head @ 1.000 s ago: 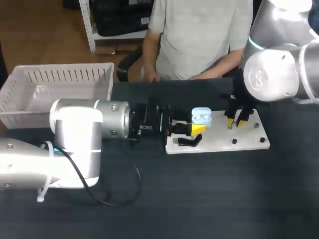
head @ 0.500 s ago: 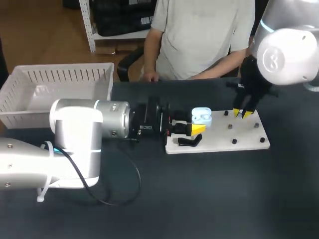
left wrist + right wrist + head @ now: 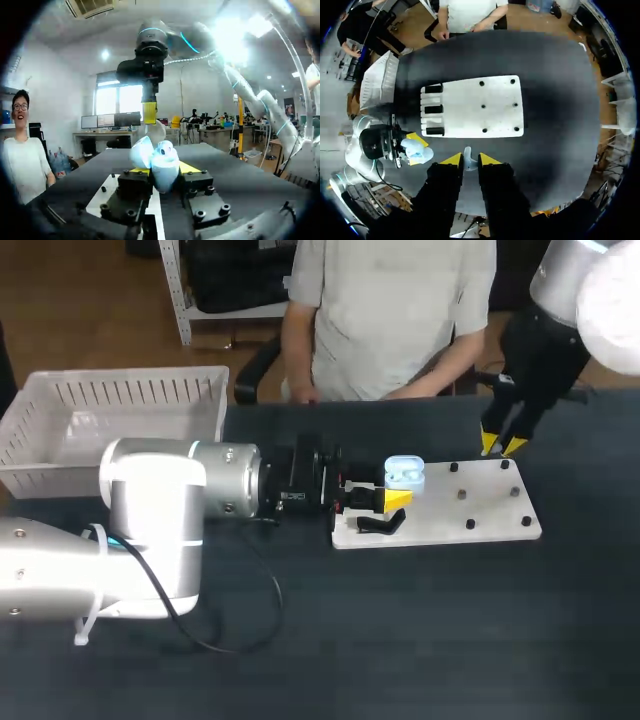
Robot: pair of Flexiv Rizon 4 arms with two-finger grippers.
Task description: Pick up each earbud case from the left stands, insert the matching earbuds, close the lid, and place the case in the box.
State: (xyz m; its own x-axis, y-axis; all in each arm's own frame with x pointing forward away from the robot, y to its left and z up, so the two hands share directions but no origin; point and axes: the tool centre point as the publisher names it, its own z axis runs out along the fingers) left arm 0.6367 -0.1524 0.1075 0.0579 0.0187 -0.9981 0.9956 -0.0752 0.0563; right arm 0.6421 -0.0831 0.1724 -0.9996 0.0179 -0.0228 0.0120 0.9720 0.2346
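Table: one dark tabletop (image 3: 420,620) lay under everything.
Left arm: one silver left arm (image 3: 150,520) stretched low and level from nine o'clock, its wrist pointing to three o'clock.
Basket: one white slatted plastic basket (image 3: 130,400) sat at the board's ten o'clock, well apart.
Board: one flat white board (image 3: 490,510) bore six small black pegs (image 3: 462,493). The right wrist view showed three black stands (image 3: 434,109) along one edge, while the head view showed one.
Right arm: the dark right arm (image 3: 545,350) stood steeply, with the right gripper (image 3: 503,446) over the board's one o'clock corner.
Case: one light-blue earbud case (image 3: 404,472), lid open, sat clamped in the left gripper (image 3: 162,169) near the board's ten o'clock corner.
Earbud: one small white earbud (image 3: 467,161) was pinched between the right fingertips. Only the right wrist view showed it.
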